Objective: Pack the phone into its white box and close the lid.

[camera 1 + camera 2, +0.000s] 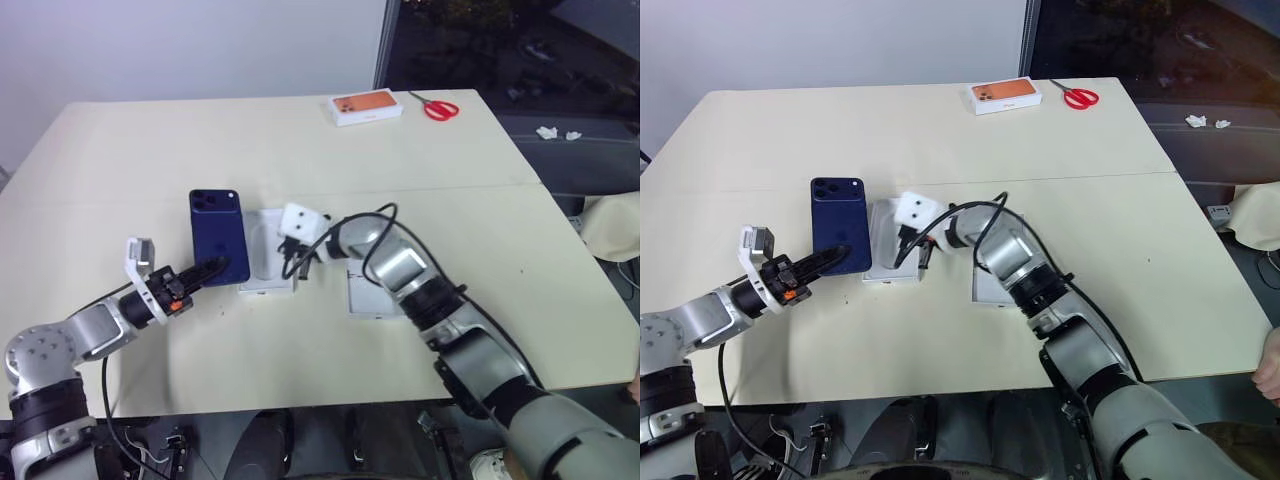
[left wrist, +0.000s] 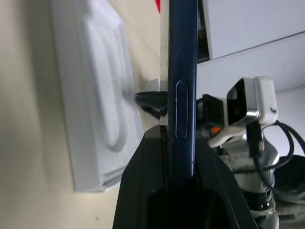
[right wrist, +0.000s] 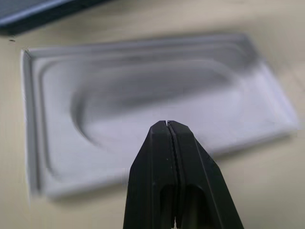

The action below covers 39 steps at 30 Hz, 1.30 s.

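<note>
No words, numbers or signs to read anywhere. Just a phone picture, no letters, on the orange-topped box [image 1: 366,107] at about one o'clock on the table [image 1: 300,140]. Nothing written on the phone [image 1: 217,232] either.

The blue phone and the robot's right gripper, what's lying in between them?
A white box base with an oval dip lies flat on the table between the phone and the right gripper. The left eye view shows this.

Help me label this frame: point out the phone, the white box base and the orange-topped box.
phone [image 1: 214,225]: left eye view, glossy back, middle.
white box base: right wrist view, oval recess.
orange-topped box [image 1: 366,104]: left eye view, orange top face.
</note>
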Motion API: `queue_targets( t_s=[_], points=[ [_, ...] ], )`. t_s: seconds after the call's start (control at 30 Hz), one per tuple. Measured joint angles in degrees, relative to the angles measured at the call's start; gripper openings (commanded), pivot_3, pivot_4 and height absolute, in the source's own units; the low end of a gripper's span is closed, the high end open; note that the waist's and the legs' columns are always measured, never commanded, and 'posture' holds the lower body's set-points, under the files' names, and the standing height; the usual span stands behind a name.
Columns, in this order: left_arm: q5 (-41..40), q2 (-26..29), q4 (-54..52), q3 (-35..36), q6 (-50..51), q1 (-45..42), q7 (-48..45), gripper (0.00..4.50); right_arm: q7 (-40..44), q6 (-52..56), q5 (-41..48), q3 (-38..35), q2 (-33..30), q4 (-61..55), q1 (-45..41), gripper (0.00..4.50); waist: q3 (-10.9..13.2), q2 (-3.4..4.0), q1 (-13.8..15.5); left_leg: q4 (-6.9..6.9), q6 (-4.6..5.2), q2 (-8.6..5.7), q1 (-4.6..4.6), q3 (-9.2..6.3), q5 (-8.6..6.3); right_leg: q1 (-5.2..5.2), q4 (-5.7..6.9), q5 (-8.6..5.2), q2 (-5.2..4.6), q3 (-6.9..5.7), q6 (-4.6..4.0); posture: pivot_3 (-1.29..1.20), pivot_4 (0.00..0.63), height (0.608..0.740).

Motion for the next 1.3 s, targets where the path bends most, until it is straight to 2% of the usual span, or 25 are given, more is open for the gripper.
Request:
queue_targets(
  t_s=[0.13,0.33,0.53,0.6,0.63,0.83,1.3],
  points=[
    [1.26,0.03,2.39,-2.24,0.43,-2.19,0.08,0.0,-1.32,3.92,3.9,-6.02,-0.06,-0.21,-0.07,0.03,0.0,0.0,-0.22,-0.04,0.0,0.01,0.0,0.0,0.0,-0.03,0.01,0.0,0.01,0.01,0.0,0.0,0.15,0.74],
    [6.17,0.22,5.86,-7.72,0.5,-4.09,-1.32,0.0,-3.2,3.98,4.21,-6.3,0.01,-0.1,0.14,0.03,0.0,0.0,-0.2,-0.05,-0.01,0.01,-0.02,0.04,0.01,-0.09,0.02,0.0,0.01,0.04,0.0,0.0,0.15,0.74],
    [8.1,0.21,9.83,-8.1,1.1,-7.6,-3.35,0.0,-4.3,4.05,4.26,-5.16,0.24,-1.3,1.38,0.03,0.0,0.0,-0.13,-0.01,-0.01,-0.01,-0.04,0.04,0.01,-0.09,0.03,0.0,0.0,0.04,0.01,0.0,0.15,0.74],
    [8.31,0.21,10.64,-8.1,1.73,-7.87,-4.07,1.01,-4.7,4.19,4.3,-5.15,0.21,-1.38,1.41,0.0,0.01,0.0,-0.13,-0.01,-0.04,-0.01,-0.04,0.04,0.03,-0.09,0.04,0.0,0.0,0.04,0.01,0.0,0.15,0.74],
    [8.44,0.2,10.8,-8.09,1.81,-7.93,-4.36,1.37,-4.81,4.23,4.31,-5.15,0.17,-1.52,1.42,0.0,0.0,0.0,-0.17,-0.01,-0.04,0.0,-0.04,0.03,0.03,-0.1,0.04,0.0,0.01,0.04,0.01,0.0,0.15,0.74],
    [8.78,0.18,11.3,-7.99,2.2,-9.86,-6.81,4.39,-5.31,4.26,4.4,-5.07,0.3,-2.01,1.48,0.0,0.0,0.0,-0.09,0.02,-0.03,0.0,-0.03,0.03,0.02,-0.08,0.08,0.0,0.01,0.04,0.01,0.0,0.15,0.74],
    [10.88,2.47,9.96,-7.76,3.73,-10.19,-8.19,4.39,-5.76,4.28,4.44,-5.02,0.64,-2.18,1.48,0.0,0.0,0.0,-0.17,-0.01,-0.03,0.0,-0.03,0.03,0.03,-0.11,0.08,0.0,0.01,0.04,0.01,0.0,0.15,0.74]
  ],
)
